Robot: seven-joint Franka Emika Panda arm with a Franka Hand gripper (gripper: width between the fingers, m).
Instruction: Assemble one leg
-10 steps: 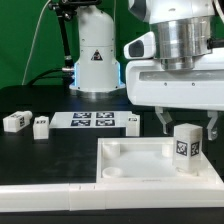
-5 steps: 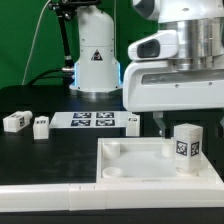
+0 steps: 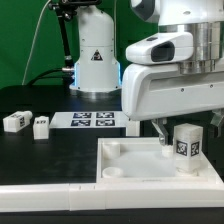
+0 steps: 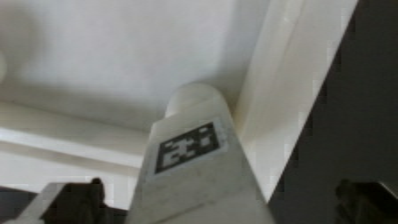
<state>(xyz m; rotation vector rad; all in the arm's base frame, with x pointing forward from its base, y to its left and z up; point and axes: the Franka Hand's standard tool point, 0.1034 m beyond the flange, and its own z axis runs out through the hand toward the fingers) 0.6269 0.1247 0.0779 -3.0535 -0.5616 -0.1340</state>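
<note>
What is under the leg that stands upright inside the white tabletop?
The leg stands upright in a round socket of the white tabletop, in its corner at the exterior view's right.

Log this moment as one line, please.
tool: open, fingers either side of leg | leg: upright on tabletop, near corner, not gripped

The leg [image 3: 187, 147] is white, with black-and-white square tags [image 4: 189, 148] on at least two faces. The tabletop [image 3: 125, 172] is white too, and the table [image 3: 50, 155] is black. The marker board [image 3: 88, 121] is white with black-patterned tags. The backdrop [image 3: 18, 40] is green.
</note>
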